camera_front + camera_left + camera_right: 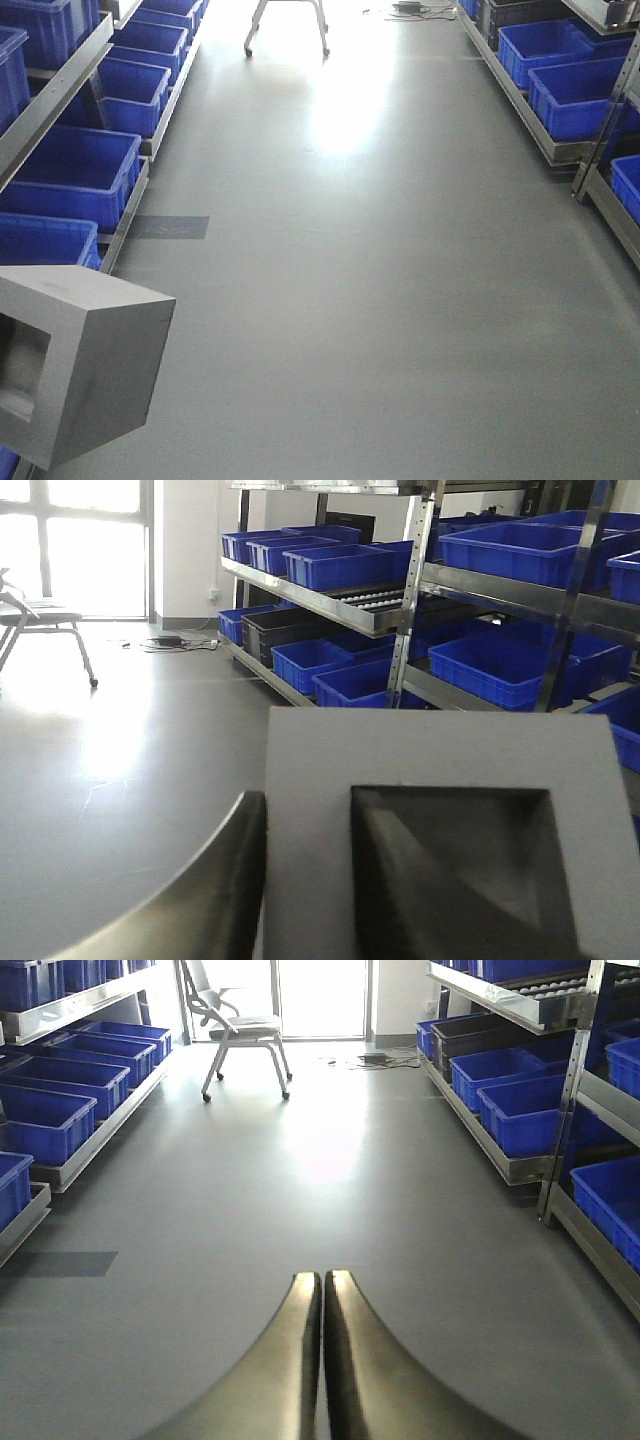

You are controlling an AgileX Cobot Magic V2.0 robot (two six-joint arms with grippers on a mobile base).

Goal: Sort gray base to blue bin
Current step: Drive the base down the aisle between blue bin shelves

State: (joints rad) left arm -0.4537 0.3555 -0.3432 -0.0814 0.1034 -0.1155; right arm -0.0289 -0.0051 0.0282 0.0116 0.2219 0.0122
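Floor (400, 300) of bare gray runs between metal racks (60, 90) lined with blue totes. Low on the left, the nearest blue bin (40, 248) sits just behind the gray base (90, 360), which is held above the floor — recess facing left. The left gripper (308, 798) clamps its wall, one finger (200, 900) outside, the other in the recess. The right gripper (322, 1278) is pressed closed, empty.
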